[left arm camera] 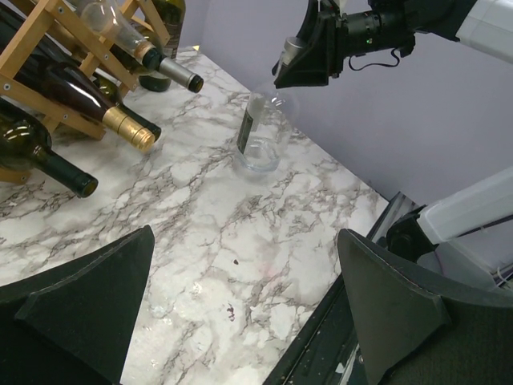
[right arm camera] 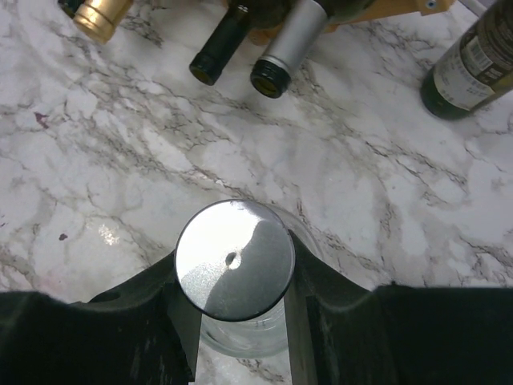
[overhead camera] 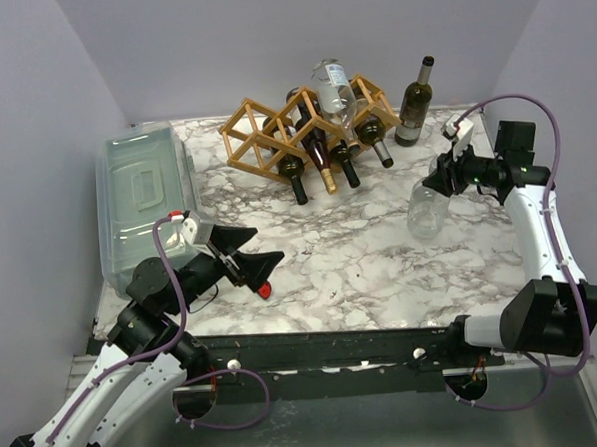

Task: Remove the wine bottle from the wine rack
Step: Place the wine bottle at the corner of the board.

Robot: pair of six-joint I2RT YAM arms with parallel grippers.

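The wine rack (overhead camera: 274, 135) is a tan wooden lattice at the back of the marble table, with several dark bottles lying in it and a clear bottle (overhead camera: 333, 86) on top. My right gripper (overhead camera: 444, 176) is shut on the silver-capped neck of a clear wine bottle (overhead camera: 425, 209). That bottle stands nearly upright, right of the rack, with its base at the tabletop. The right wrist view shows its cap (right arm camera: 235, 261) between my fingers (right arm camera: 321, 305). The left wrist view shows the bottle (left arm camera: 260, 136) and the rack (left arm camera: 48, 48). My left gripper (overhead camera: 250, 261) is open and empty at the front left.
A dark green bottle (overhead camera: 413, 104) stands upright right of the rack and also shows in the right wrist view (right arm camera: 473, 64). A clear plastic bin (overhead camera: 142, 192) lies along the left edge. Bottle necks (right arm camera: 276, 56) stick out of the rack's front. Walls close in at back and sides.
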